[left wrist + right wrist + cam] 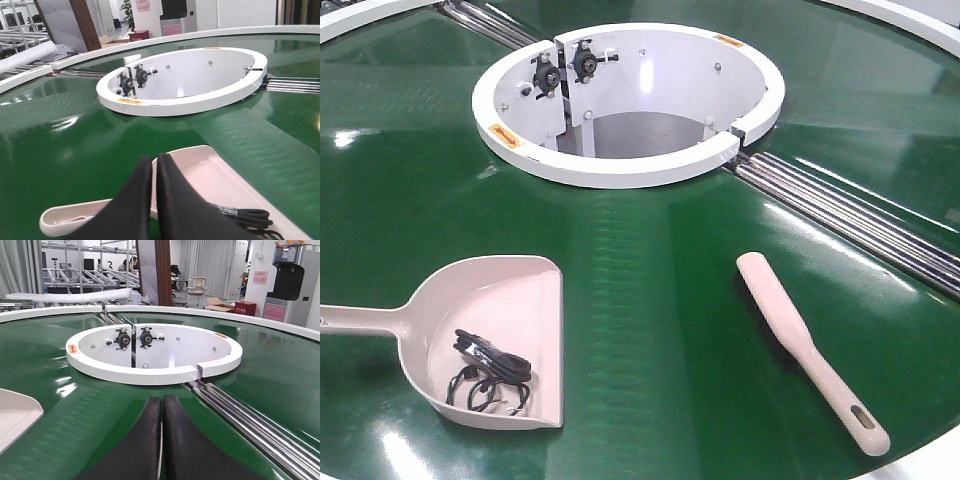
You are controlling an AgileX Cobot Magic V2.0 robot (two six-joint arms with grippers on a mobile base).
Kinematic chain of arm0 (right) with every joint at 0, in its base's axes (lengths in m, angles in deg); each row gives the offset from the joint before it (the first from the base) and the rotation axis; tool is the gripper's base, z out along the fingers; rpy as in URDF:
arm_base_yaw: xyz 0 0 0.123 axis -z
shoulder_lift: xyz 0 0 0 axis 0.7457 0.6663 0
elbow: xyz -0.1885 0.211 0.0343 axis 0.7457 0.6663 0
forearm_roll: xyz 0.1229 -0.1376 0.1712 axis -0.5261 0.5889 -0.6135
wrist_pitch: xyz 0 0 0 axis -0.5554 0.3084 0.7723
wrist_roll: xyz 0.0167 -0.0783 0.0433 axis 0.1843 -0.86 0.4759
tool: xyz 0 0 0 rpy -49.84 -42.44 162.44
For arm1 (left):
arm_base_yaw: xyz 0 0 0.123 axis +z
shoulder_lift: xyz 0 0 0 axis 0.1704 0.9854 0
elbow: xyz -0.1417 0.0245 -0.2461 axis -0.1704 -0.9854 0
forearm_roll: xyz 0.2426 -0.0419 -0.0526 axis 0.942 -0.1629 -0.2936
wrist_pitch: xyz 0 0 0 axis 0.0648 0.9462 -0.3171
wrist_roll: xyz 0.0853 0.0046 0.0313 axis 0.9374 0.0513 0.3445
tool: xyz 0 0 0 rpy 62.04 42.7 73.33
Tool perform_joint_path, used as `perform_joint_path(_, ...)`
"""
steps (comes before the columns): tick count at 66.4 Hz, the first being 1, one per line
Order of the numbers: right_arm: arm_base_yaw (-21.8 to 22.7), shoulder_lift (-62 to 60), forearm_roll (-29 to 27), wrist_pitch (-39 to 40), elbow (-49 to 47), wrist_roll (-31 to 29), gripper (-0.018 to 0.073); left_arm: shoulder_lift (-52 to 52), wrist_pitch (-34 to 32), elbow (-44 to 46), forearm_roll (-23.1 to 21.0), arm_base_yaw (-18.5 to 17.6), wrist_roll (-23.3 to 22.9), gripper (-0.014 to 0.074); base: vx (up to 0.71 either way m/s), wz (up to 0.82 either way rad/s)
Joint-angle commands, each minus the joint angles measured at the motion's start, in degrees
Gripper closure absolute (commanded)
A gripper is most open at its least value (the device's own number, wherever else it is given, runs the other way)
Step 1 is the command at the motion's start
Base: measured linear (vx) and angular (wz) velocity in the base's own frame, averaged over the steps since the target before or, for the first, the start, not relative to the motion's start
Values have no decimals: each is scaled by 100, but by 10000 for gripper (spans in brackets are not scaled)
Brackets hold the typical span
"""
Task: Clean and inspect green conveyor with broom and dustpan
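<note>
The green conveyor (pixel 650 290) fills the front view. On its left lies the beige dustpan (pixel 525 295), handle pointing left, with a tangle of black cable (pixel 490 372) inside it. The beige broom (pixel 800 340) lies flat at the right, its slotted handle toward the near edge, and nothing touches it. Neither gripper shows in the front view. My left gripper (pixel 155 159) is shut and empty, held level in the air short of the dustpan (pixel 210 175), on the near side. My right gripper (pixel 162 399) is shut above the bare conveyor (pixel 90 415).
A white ring housing (pixel 620 170) with bearing blocks sits in the middle of the belt. Steel roller strips (pixel 860 220) run from it to the right, also near my right gripper (pixel 250 425). A corner of the dustpan (pixel 15 415) shows at the left of the right wrist view.
</note>
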Motion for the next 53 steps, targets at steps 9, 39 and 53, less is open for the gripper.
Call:
perform_joint_path(9,35,65,25,429,-139,9,569,52,-439,132,-34,-25,-14,603,0,0)
perform_joint_path(39,35,65,25,428,-139,3,569,-117,-1034,-773,1557,-20,-2395,603,0,0)
perform_joint_path(53,35,65,25,419,-139,4,569,-1179,-862,-1290,868,149,-2284,603,0,0)
